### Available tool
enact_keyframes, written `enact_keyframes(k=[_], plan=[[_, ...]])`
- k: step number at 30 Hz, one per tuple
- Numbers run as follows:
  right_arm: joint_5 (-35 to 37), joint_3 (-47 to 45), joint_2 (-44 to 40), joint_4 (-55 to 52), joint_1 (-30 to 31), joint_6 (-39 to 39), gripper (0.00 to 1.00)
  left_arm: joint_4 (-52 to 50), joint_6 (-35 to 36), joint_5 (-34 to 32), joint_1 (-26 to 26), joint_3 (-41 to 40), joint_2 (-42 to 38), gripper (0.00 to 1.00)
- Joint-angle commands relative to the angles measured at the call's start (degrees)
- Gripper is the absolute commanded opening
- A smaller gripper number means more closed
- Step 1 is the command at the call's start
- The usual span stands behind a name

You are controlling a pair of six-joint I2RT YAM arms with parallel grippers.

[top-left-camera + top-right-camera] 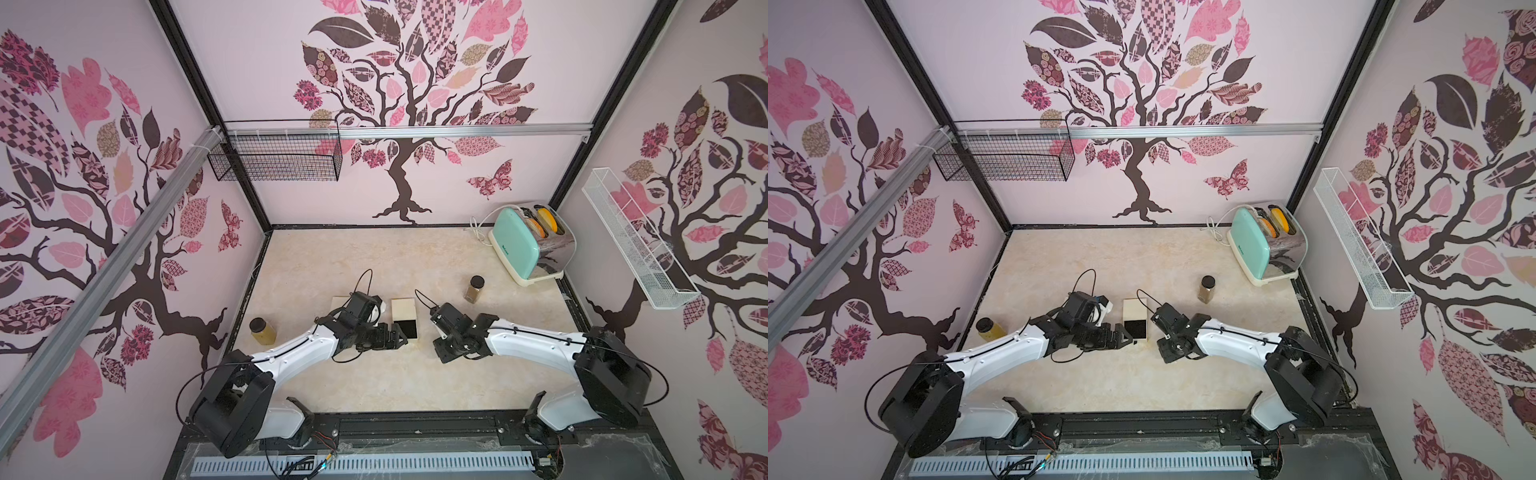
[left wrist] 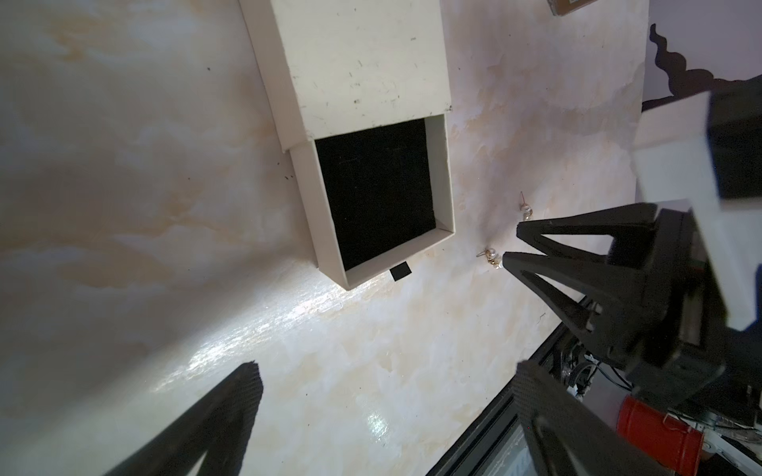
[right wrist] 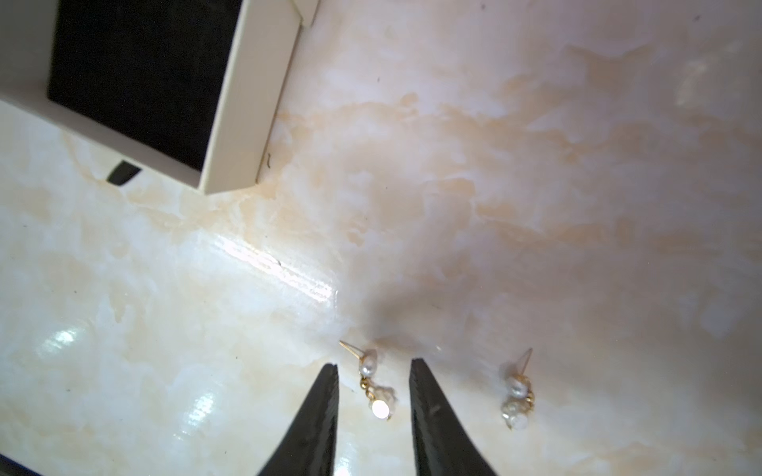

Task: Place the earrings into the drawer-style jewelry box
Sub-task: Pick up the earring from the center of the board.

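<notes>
I am straddling one earring (image 3: 375, 387) with my right pincer (image 3: 373, 366): its tips are standing a little apart, one on each side of the pearly beads, and neither is touching them as far as I can see (the gaps are slim). The other earring (image 3: 515, 395) is lying just beside, outside the tips, with its golden post showing. Both earrings are lying on the table (image 3: 536, 206), near the corner of the drawer (image 3: 243, 103) but outside it. The drawer is sticking out of the box (image 2: 363, 62), baring its black lining. My left pincer (image 2: 387, 366) is hanging wide apart over the table, gripping nothing, and in both top views the drawer is sitting between my two pincers.
</notes>
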Motion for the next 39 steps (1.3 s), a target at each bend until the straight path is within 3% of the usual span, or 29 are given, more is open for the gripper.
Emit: enact_keyframes(k=[1,18,30,39], plan=[[-1.9,0.0,1.2,-1.2,-0.2,-0.8,0.3,1.1,-0.1,0.9,-0.2,-0.9,-1.1,0.98],[-1.3,-1.2,3.7,-0.1,-0.3,-0.5,0.24,1.2,0.1,1.0,-0.2,-0.9,-0.6,0.98],[-1.6,-1.8,3.1,0.2,-0.3,0.2,0.12,1.3,0.1,0.7,-0.3,-1.1,-0.5,0.98],[-2.4,-2.9,2.2,1.4,-0.4,2.7,0.09,1.3,-0.1,0.8,-0.2,-1.0,-0.5,0.98]])
